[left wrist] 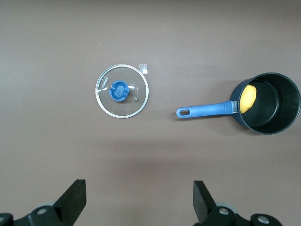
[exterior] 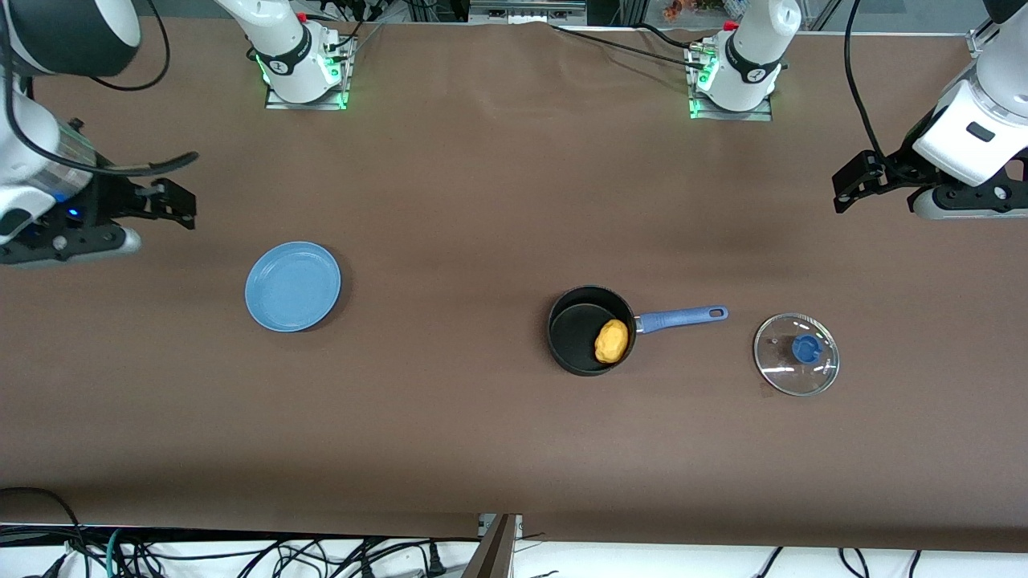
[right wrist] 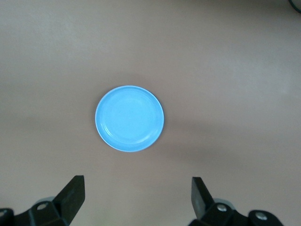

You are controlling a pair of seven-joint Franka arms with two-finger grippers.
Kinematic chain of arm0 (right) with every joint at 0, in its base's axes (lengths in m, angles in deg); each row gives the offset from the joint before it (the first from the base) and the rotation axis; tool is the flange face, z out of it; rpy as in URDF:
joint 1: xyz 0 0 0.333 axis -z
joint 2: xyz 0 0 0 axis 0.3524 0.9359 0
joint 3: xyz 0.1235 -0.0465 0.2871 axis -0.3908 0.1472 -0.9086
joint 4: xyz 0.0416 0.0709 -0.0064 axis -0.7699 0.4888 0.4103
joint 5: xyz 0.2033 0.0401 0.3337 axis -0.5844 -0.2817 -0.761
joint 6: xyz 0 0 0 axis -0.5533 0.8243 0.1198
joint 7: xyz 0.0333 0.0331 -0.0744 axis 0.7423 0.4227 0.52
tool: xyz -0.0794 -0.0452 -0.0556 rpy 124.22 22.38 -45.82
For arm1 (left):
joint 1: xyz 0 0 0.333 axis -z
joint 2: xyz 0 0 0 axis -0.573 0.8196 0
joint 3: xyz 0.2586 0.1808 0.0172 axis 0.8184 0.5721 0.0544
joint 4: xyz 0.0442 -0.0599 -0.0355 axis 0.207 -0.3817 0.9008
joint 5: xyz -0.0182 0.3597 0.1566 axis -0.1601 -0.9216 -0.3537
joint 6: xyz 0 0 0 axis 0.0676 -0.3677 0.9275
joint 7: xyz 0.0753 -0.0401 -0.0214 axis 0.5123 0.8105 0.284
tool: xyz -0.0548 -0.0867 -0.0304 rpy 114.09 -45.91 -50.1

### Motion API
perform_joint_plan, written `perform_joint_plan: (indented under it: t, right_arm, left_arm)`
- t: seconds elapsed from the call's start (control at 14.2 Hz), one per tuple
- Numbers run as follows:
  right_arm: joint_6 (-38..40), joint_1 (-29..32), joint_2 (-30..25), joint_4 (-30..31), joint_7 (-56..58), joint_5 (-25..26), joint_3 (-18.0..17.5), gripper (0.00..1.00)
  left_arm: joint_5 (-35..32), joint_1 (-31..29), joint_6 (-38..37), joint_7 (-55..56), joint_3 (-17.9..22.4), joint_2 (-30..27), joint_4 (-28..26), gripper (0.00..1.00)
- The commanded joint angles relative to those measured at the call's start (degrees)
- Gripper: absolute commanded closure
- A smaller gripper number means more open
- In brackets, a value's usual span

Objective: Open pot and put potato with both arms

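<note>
Two end effectors are seen raised over the brown tabletop point(exterior: 482, 201), one at each end, and the right arm is moving while the left arm barely moves. The right end effector point(exterior: 173, 205) hangs over the right arm's end of the tabletop with its fingers spread wide and nothing between them; in the right wrist view its two dark fingers point(right wrist: 70, 195) stand far apart, touching nothing. A flat light-blue plate point(exterior: 292, 286) lies bare near it, toward the right arm's end. Near the middle of the tabletop, somewhat toward the left arm's end, stands the pot point(exterior: 590, 330), its mouth uncovered. The potato point(exterior: 611, 340) lies inside the pot, against the wall on the side where the handle joins. The pot's blue handle point(exterior: 683, 318) gives its long axis: it runs along the tabletop's length and points toward the left arm's end, its tip angled slightly away from the front camera. The glass lid point(exterior: 796, 354) lies flat on the tabletop with its blue knob point(exterior: 805, 348) upward, just past the handle's tip and apart from it, slightly nearer the front camera. The left end effector point(exterior: 851, 186) hangs over the left arm's end, its fingers point(left wrist: 73, 200) likewise spread wide and empty.
</note>
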Motion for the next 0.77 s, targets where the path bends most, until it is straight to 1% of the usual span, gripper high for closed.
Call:
perform_joint_plan:
  t: [0.0, 0.07, 0.21, 0.28, 0.42, 0.7]
  right_arm:
    - [1.37, -0.01, -4.44, 2.97, 0.5, -0.54, -0.17, 0.0]
    - [0.41, 0.42, -5.85, 2.97, 0.24, -0.36, 0.0, 0.0]
    - [1.01, 0.69, -7.0, 3.05, 1.02, -0.63, 1.14, 0.0]
    - [1.01, 0.78, -7.01, 3.06, 0.76, -0.8, 1.49, 0.0]
    - [1.89, 1.04, -7.01, 3.23, 0.5, -3.42, 2.72, 0.0]
    - [2.94, 1.04, -5.78, 1.83, 1.02, -3.79, 3.43, 0.0]
  left_arm:
    - [-0.19, -0.05, -1.5, 0.0, -0.37, 1.25, 2.34, 0.0]
    - [-0.19, -0.14, -1.5, -0.26, -0.37, 1.33, 2.34, 0.0]
    - [-0.19, -0.49, -1.5, -0.44, -0.37, 1.34, 2.34, 0.0]
    - [-0.19, -0.49, -1.5, -0.35, -0.29, 1.34, 2.17, 0.0]
    - [-0.19, -0.49, -1.5, -0.53, -0.29, 1.34, 2.25, 0.0]
    - [-0.54, -0.49, -1.5, -0.53, -0.29, 1.42, 2.34, 0.0]
